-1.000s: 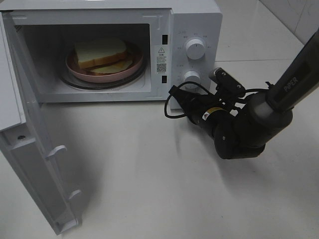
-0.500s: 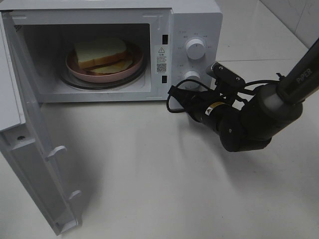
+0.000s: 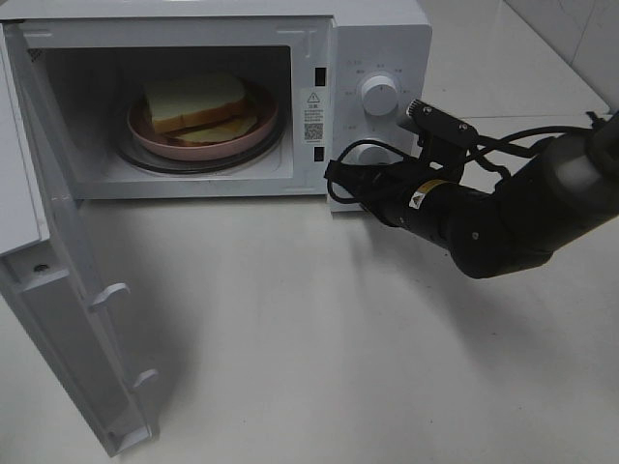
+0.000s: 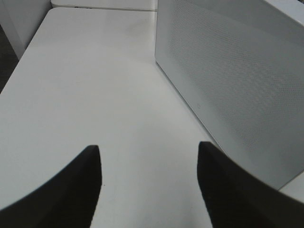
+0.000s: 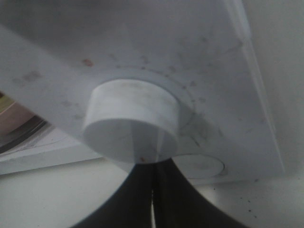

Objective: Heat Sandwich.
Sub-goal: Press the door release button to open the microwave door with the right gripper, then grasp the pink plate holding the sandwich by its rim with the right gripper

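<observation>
The pale, yellow-filled bread sandwich [image 3: 196,104] is being carried by a round pink plate [image 3: 145,136] inside the white microwave [image 3: 319,29], upper left. Its door [image 3: 58,319] is standing open, so heating is judged not yet started. The clenched right gripper [image 3: 338,180] is being aimed at the lower white dial [image 3: 367,151]; the left gripper [image 4: 149,185] is released, empty.

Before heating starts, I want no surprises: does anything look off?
Yes: the microwave door hangs wide open, yet the shut right gripper is at the lower knob. The sandwich lies on its plate inside, top slice askew.
</observation>
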{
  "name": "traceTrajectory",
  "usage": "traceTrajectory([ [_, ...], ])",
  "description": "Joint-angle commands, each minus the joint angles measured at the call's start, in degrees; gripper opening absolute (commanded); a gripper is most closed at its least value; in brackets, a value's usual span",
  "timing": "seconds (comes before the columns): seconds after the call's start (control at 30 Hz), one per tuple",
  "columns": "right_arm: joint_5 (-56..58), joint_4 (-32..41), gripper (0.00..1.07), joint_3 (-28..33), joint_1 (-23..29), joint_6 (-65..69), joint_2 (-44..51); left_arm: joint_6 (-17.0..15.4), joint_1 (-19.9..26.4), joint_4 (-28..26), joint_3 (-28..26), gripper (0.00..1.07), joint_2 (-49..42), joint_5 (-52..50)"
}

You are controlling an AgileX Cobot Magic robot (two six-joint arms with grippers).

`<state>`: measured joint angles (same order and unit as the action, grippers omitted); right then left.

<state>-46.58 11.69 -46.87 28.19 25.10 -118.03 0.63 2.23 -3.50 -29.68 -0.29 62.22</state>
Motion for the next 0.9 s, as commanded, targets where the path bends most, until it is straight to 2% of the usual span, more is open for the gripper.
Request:
traceTrajectory([
  [0.03,-0.46,-1.6,0.01,1.83,-0.11,-0.69,2.75,-0.23,-0.17,0.11,0.17,0.58,-0.29,-1.03],
  [0.37,2.12,-3.32,0.03,9.05,-0.11,-0.86,8.54,-0.23,-0.17,0.11,0.17,0.58,-0.29,-1.03],
  [0.53,4.7,-7.05,0.04,12.03,-0.11,-0.86,12.15,-0.23,-0.17,0.11,0.17,0.58,-0.29,-1.03],
  [0.63,8.71,-10.08,0.04,13.98,-0.11,-1.03,16.67,-0.23,-0.17,0.11,0.17,0.58,-0.29,-1.03],
  [0.8,13.92,-10.43,0.05,14.27,-0.11,-3.04,19.6,-0.23,-0.17,0.11,0.17,0.58,-0.29,-1.03],
  [0.9,22.23,-10.43,0.08,14.27,-0.11,-7.51,24.01,-0.23,-0.17,0.11,0.17,0.58,-0.29,-1.03],
])
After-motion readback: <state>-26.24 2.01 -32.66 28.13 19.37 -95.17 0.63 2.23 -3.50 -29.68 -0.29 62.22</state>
